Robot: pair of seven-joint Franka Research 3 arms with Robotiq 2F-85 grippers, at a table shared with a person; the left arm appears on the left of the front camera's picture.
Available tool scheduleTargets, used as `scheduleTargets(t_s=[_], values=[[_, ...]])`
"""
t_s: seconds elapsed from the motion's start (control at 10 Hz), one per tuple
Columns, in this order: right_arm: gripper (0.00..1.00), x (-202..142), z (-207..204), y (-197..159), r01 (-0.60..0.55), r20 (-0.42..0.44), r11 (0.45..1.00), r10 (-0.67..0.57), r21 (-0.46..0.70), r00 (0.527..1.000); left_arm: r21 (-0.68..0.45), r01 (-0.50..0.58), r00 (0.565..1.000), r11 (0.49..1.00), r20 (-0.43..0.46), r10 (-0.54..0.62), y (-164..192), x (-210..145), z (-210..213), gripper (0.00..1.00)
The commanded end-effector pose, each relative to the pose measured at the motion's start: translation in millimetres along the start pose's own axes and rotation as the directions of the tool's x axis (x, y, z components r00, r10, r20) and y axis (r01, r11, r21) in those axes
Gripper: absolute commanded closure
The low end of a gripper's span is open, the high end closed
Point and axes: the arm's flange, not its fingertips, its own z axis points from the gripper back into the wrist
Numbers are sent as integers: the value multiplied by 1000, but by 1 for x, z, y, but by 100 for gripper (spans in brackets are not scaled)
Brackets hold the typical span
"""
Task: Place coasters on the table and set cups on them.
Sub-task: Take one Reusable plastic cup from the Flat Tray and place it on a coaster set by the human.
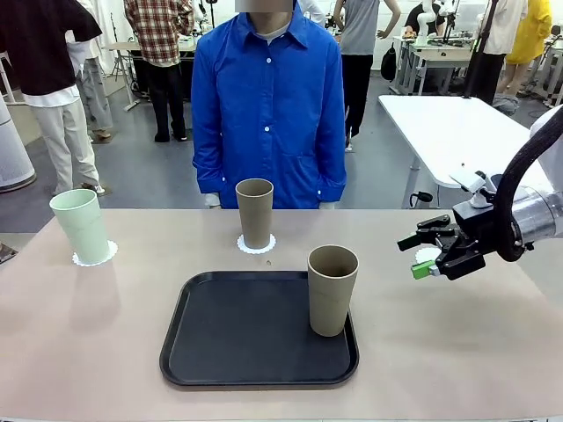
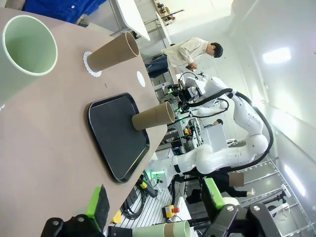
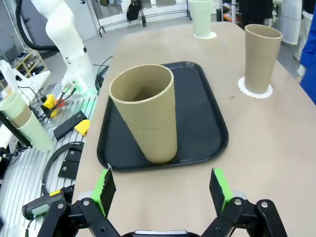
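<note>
A mint green cup [image 1: 79, 226] stands on a coaster [image 1: 94, 256] at the far left of the table [image 1: 106, 334]. At the far middle, a tan cup [image 1: 255, 213] stands on its own coaster [image 1: 256, 245]. Another tan cup [image 1: 332, 290] stands upright in the right part of the black tray [image 1: 255, 330]. A bare coaster [image 1: 429, 256] lies at the right, just behind my open right gripper [image 1: 413, 256]. In the right wrist view, the right gripper [image 3: 163, 186] faces the tray cup [image 3: 145, 121], apart from it. My left gripper [image 2: 155, 197] is open, off the table's edge, holding nothing.
A person in a blue shirt [image 1: 268, 105] stands at the table's far side, hands out of sight. A white table [image 1: 457, 132] stands behind at the right. Spare stacked cups [image 3: 19, 118] sit below the table's edge.
</note>
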Motion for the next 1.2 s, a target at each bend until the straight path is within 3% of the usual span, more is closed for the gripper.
scheduleTargets(t_s=[0.0, 0.2, 0.3, 0.6, 0.8, 1.1], values=[[0, -2, 0, 2, -1, 13, 1000, 0, 30, 1000, -10, 12, 1000, 1000, 10, -12, -2, -3, 0, 0], [0, 0, 0, 1, 3, 7, 1000, -3, 12, 1000, -10, 12, 1000, 1000, 10, -12, -2, -3, 0, 0], [0, -7, -5, 2, -141, 45, 989, 139, 46, 989, -10, 12, 1000, 1000, 10, -12, -2, -3, 0, 0], [0, -23, -12, -3, -198, 191, 980, 189, 25, 963, -10, 12, 1000, 1000, 10, -12, -2, -3, 0, 0], [0, -36, -20, -14, -123, 245, 989, 100, 77, 964, -10, 12, 1000, 1000, 10, -12, -2, -3, 0, 0], [0, -47, -46, -24, -81, 213, 991, 58, 104, 975, -10, 12, 1000, 1000, 10, -12, -2, -3, 0, 0]])
